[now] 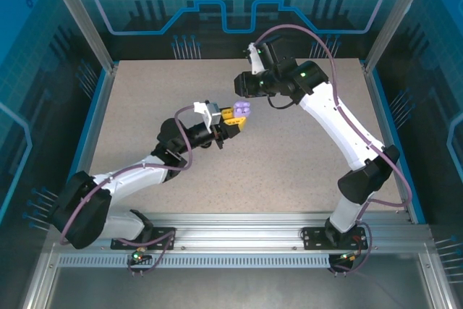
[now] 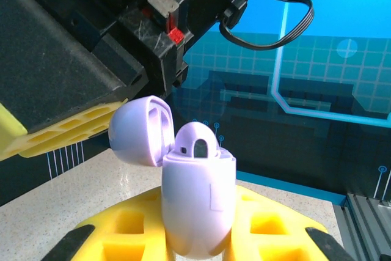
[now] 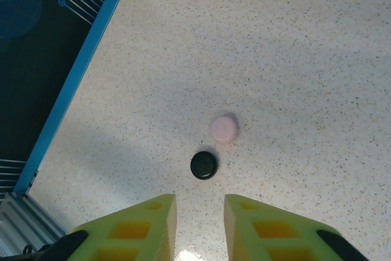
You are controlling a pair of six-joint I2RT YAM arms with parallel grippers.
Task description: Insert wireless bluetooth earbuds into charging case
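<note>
My left gripper (image 2: 198, 239) is shut on a lavender charging case (image 2: 198, 203), held upright above the table with its lid (image 2: 139, 129) swung open to the left. A lavender earbud (image 2: 198, 142) sits in the case, its rounded top standing above the rim. From above, the case (image 1: 243, 110) shows at the tip of the left gripper (image 1: 233, 116). My right gripper (image 1: 244, 85) hangs just beyond the case, pointing down at the table. Its yellow fingers (image 3: 146, 227) stand apart around the right gripper's gap (image 3: 200, 212), with nothing between them.
Below the right gripper, a round pale pink case (image 3: 224, 128) and a round black case (image 3: 203, 165) lie shut on the speckled table (image 3: 305, 59), close together. A blue wall edge (image 3: 79, 71) borders the table on that view's left.
</note>
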